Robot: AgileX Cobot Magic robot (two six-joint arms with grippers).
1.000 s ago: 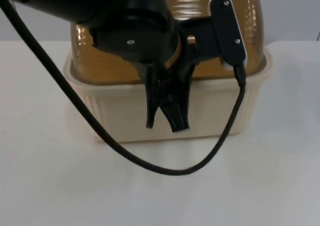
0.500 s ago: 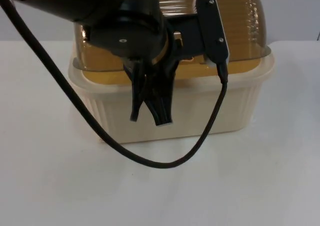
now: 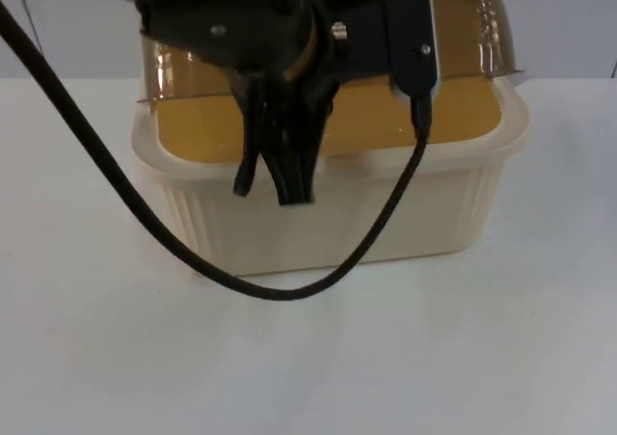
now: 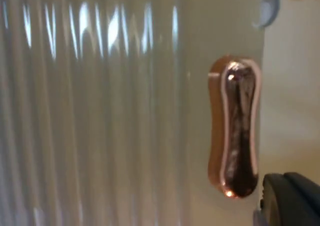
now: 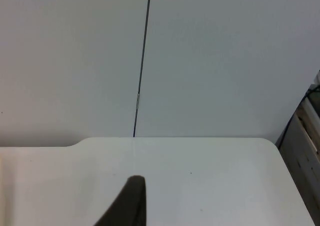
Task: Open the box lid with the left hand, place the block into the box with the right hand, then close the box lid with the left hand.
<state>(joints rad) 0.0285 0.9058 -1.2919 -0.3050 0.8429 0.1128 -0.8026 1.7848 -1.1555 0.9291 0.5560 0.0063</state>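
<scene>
Top camera looking down and forward, sitting close over left arm (image 3: 241,30), box (image 3: 328,203) and table (image 3: 482,358). Left wrist camera facing ribbed lid (image 4: 100,110) at very close range, copper handle (image 4: 235,131) looming large. Right wrist camera looking along table (image 5: 200,181) toward partition (image 5: 210,60). Top and left wrist views sharing lid (image 3: 463,30).

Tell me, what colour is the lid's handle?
The handle is shiny copper, clearest in the left wrist view.
</scene>
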